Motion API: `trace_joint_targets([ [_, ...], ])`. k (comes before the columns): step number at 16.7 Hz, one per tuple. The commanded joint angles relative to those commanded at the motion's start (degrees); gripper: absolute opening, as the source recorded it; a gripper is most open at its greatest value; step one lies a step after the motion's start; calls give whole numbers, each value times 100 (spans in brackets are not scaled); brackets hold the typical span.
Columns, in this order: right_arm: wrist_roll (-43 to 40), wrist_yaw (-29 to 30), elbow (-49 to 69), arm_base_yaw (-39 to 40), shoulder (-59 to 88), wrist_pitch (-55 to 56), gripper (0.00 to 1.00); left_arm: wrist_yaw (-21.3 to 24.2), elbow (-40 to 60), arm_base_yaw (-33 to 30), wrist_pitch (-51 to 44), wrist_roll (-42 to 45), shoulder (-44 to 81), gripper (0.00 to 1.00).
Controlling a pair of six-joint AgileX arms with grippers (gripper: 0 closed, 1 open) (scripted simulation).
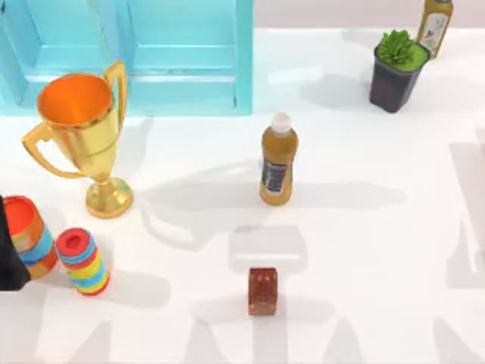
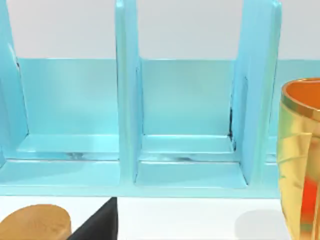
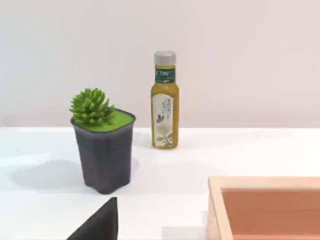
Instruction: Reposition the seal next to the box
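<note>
The seal (image 1: 262,290), a small reddish-brown block with golden speckles, stands on the white table near the front, below the amber bottle (image 1: 278,161). In the right wrist view the corner of an open tan box (image 3: 264,186) sits close by. A dark part of my left arm (image 1: 9,256) rests at the table's left edge beside an orange striped pot (image 1: 29,235), far from the seal. A black wedge of my left gripper (image 2: 97,225) faces the blue shelf (image 2: 190,150). A black wedge of my right gripper (image 3: 100,222) points toward a potted plant (image 3: 104,145).
A gold trophy (image 1: 83,133) stands in front of the blue shelf (image 1: 151,53) at the back left. A striped ring stack (image 1: 83,262) is at the front left. The potted plant (image 1: 398,64) and a white-capped bottle (image 1: 434,23) sit at the back right.
</note>
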Motion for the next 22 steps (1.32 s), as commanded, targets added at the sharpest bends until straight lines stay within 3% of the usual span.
trace_joint_targets([
  [4, 147, 2, 175, 169, 175, -134, 100, 0, 0, 0, 0, 0, 0, 100],
  [8, 918, 29, 1242, 1052, 1250, -879, 100, 0, 0, 0, 0, 0, 0, 100],
  [16, 3128, 105, 5013, 3450, 5824, -3583, 100, 0, 0, 0, 0, 0, 0, 100],
  [22, 4455, 84, 7688, 4662, 9122, -5706, 100, 0, 0, 0, 0, 0, 0, 100],
])
